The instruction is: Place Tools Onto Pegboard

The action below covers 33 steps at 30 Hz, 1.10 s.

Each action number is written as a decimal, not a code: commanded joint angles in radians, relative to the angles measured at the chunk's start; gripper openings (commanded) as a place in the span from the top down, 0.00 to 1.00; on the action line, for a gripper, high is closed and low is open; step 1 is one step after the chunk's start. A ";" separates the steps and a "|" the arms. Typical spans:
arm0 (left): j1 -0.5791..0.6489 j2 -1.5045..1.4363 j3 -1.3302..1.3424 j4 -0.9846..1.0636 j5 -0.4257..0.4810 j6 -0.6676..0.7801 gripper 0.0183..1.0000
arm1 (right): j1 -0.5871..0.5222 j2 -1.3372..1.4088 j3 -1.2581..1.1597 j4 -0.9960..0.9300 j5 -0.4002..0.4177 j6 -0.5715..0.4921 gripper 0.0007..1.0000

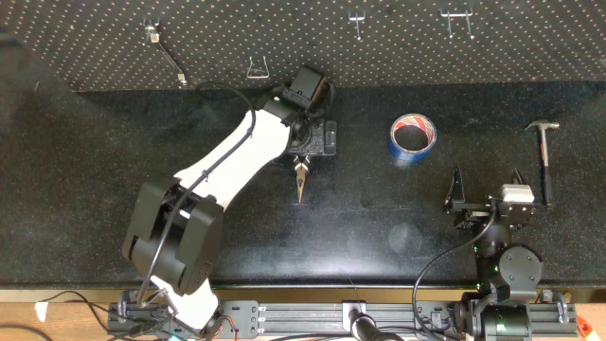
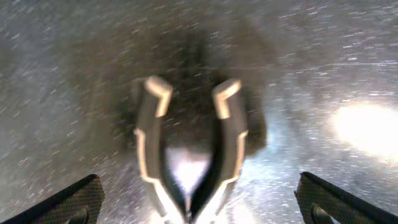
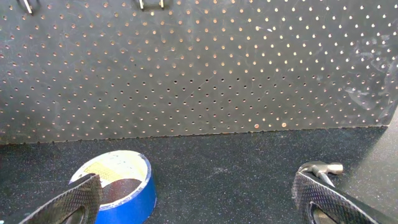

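Pegboard (image 1: 95,47) runs along the far edge of the table (image 1: 379,237), with a slim item (image 1: 167,55) hanging at its left, too small to name. Right of that, the left tool (image 1: 314,142) sits over the handle end of the pliers (image 1: 301,180), its fingers spread wide and not touching them. The pliers lie flat, long axis running far to near: handles under the tool, nose pointing toward the near edge. The left arm is plainly the nearer one, and the open fingers straddle both handles across that axis, so closing should catch them. Farther right stands a blue tape roll (image 1: 414,121), then the right tool (image 1: 486,189), held open near its base, and a hammer (image 1: 543,161) at the far right. No writing can be read anywhere.
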 commanded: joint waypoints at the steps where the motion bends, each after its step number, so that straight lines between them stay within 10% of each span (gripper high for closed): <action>1: 0.004 0.014 0.018 -0.011 -0.066 -0.069 0.00 | -0.006 -0.004 -0.003 -0.005 -0.006 -0.014 0.00; 33: 0.004 0.063 -0.022 0.039 -0.054 -0.023 0.00 | -0.006 -0.004 -0.003 -0.005 -0.006 -0.014 0.00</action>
